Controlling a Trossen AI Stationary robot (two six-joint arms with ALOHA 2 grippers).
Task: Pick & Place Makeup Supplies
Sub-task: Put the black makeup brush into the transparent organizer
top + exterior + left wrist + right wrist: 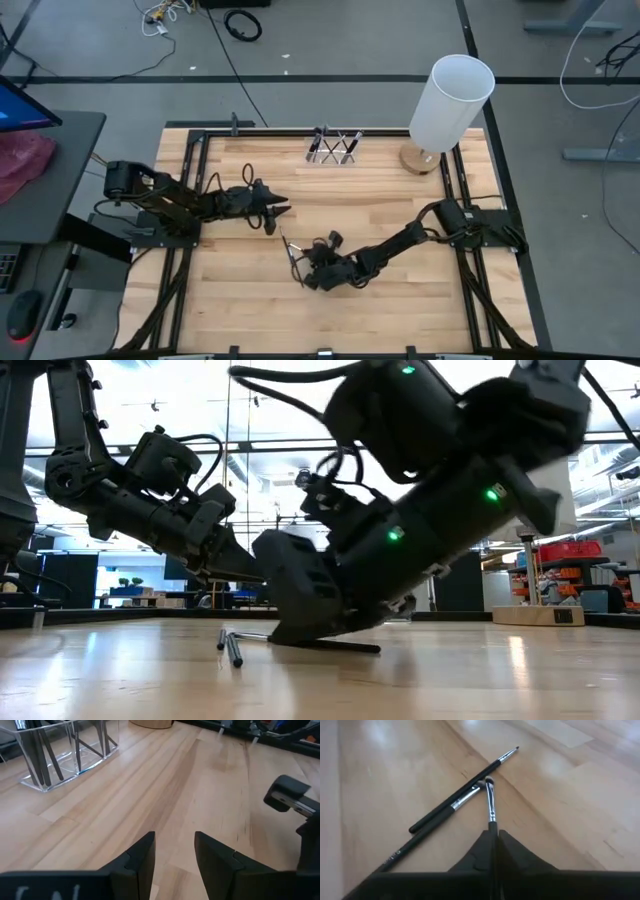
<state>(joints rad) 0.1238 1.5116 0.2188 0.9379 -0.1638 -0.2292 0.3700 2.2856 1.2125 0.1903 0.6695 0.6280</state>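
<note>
Three thin makeup brushes lie on the worktop [400, 300] near its middle, right under the right gripper [494, 836]. Its fingers are pressed together on one brush [491, 805], which points straight out ahead of them, bristle tip a short way from the grip. Two more brushes [454, 802] lie just beside it, slanted, one tip nearly touching it. All are black with silvery ends. Farther off, the left gripper [175, 852] waits with fingers spread, holding nothing.

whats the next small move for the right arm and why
Probably lift straight up: the right gripper looks shut on the thin black silver-ferruled makeup brush, low at the wooden table, with two more black brushes lying alongside and the clear acrylic holder far off.
</note>
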